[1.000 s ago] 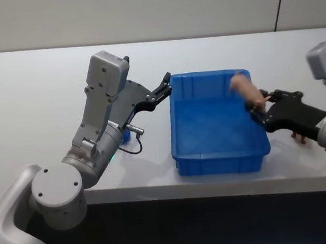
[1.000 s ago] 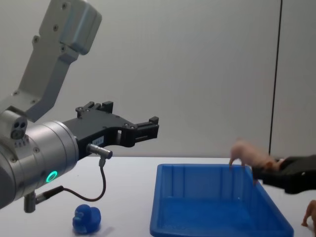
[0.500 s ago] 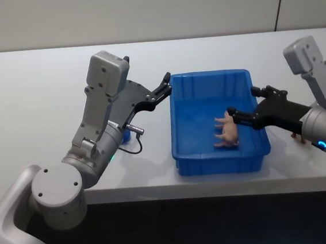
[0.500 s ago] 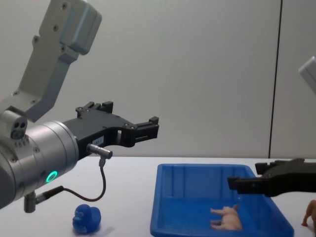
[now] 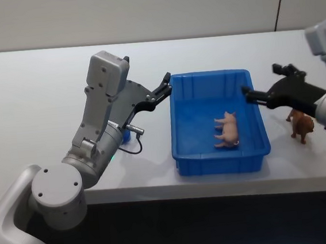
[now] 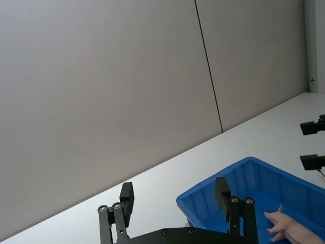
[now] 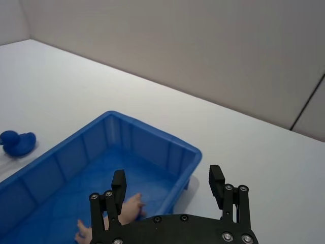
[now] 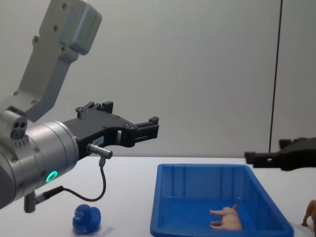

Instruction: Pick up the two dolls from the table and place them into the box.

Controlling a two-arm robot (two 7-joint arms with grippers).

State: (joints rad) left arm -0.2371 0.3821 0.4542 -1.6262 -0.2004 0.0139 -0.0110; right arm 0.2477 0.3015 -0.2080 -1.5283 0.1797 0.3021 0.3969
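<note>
A pale pink pig (image 5: 227,129) lies on its side on the floor of the blue box (image 5: 207,74), also seen in the chest view as the pig (image 8: 226,217) in the box (image 8: 197,168). My right gripper (image 5: 260,80) hangs open and empty above the box's right rim (image 7: 152,137). To the right of the box, a brown animal (image 5: 302,125) stands on the table. A blue duck (image 8: 86,218) sits on the table left of the box, under my left arm. My left gripper (image 5: 167,82) is open and empty in the air by the box's far left corner.
The white table (image 5: 33,94) runs wide to the left and behind the box. Its front edge (image 5: 215,185) passes just before the box. A grey wall (image 8: 197,74) rises behind.
My right gripper opened and the pig dropped into the box. The gripper then drew back to the right over the rim. The left arm has not moved.
</note>
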